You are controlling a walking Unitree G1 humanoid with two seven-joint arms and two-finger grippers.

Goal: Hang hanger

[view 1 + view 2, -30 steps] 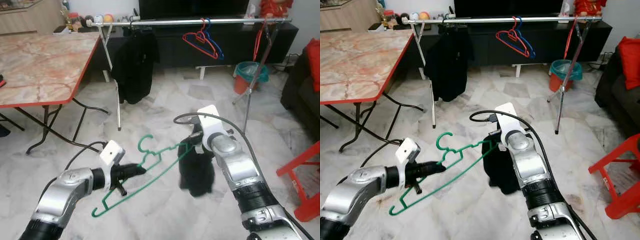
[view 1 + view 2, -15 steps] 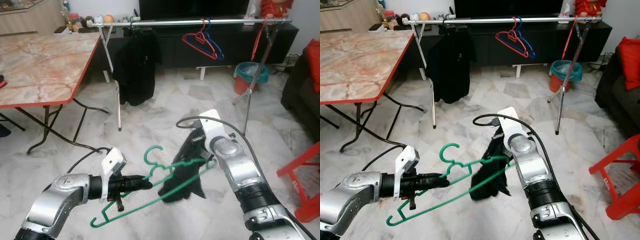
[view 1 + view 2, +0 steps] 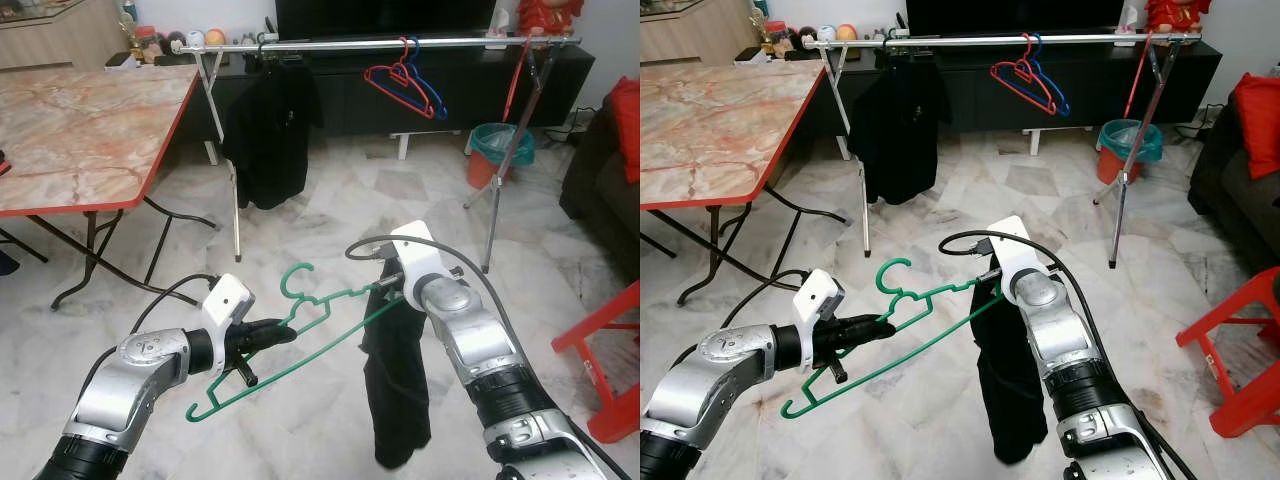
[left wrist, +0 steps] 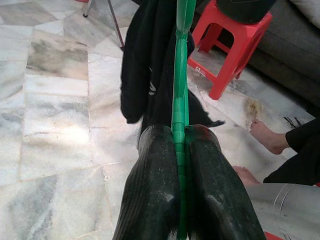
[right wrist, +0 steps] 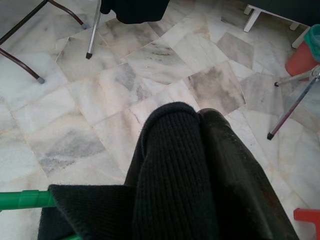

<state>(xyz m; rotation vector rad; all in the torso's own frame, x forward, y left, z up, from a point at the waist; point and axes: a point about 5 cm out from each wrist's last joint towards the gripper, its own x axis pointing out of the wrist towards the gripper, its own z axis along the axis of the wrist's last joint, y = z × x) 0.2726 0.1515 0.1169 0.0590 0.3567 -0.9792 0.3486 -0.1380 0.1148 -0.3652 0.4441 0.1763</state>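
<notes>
Well short of the clothes rail (image 3: 380,43), the light, stiff green hanger (image 3: 290,345) is pinched by the left gripper (image 3: 272,335) near its hook; the limp black garment (image 3: 395,380) is clamped by the right gripper (image 5: 200,145).

Home: clothes rail (image 3: 400,43) (marble floor (image 3: 330,215))

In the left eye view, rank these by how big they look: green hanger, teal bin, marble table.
1. Marble table, largest.
2. Green hanger, though its nearness to the camera enlarges it.
3. Teal bin, smallest; it stands much farther back.
</notes>
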